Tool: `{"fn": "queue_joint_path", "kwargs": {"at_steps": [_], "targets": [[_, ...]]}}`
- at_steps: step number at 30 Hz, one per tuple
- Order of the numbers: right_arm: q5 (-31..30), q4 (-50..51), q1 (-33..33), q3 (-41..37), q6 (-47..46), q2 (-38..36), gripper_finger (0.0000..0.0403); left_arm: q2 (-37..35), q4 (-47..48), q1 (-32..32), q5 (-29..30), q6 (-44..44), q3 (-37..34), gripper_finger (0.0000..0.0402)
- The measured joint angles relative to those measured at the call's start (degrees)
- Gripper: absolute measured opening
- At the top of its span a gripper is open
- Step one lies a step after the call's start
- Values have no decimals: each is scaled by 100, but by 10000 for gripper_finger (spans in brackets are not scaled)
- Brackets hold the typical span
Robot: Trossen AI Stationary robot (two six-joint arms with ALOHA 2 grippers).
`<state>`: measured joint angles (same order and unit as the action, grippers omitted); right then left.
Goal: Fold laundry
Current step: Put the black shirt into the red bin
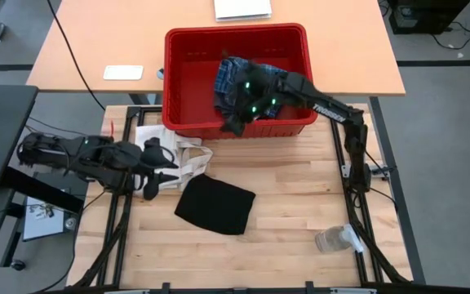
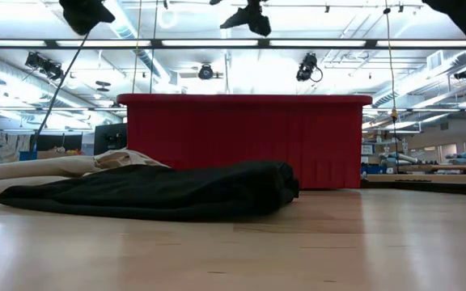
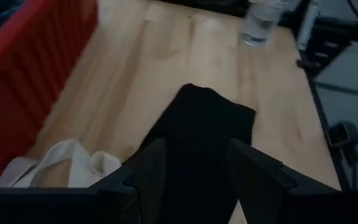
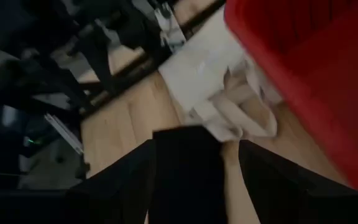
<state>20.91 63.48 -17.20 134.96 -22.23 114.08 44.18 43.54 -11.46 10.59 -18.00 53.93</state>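
Observation:
The black garment (image 1: 215,204) lies folded flat on the wooden table, near its middle; it also shows in the low view (image 2: 160,190). The blue-and-white plaid shirt (image 1: 228,75) sits crumpled inside the red bin (image 1: 188,90), partly hidden by my right arm. My right gripper (image 1: 233,124) hangs open above the bin's near wall; past its fingers the right wrist view (image 4: 196,144) shows the black garment and the tote. My left gripper (image 1: 161,175) is open, raised over the cream tote bag (image 1: 188,157), left of the black garment (image 3: 197,130).
The red bin stands on the table's far part (image 2: 241,137). The cream tote bag (image 4: 216,81) lies between the bin and the black garment. A clear plastic bottle (image 1: 337,238) lies near the table's right near corner. Bare wood (image 1: 292,196) spreads right of the black garment.

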Motion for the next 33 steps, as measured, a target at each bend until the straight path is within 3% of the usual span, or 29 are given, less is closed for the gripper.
{"fn": "queue_joint_path", "kwargs": {"at_steps": [6, 11, 17, 24, 33], "targets": [[-507, 50, 801, -3, -455, -131, 229, 68, -334, -431, 19, 262, -204, 178], [-1158, 103, 1384, -4, -929, -192, 225, -118, -1442, -692, -5, 77, -1213, 178], [-1469, 122, 2067, -46, -1426, -201, 223, -107, -2994, -1075, -39, -607, -2397, 178], [-1621, 80, 2617, -1079, -2126, -166, 223, -105, -4610, -1320, -36, -1518, -3215, 163], [-1170, -1467, 2928, -2766, -2702, -170, 223, -107, -4704, -1600, -38, -2151, -3283, 160]]}}
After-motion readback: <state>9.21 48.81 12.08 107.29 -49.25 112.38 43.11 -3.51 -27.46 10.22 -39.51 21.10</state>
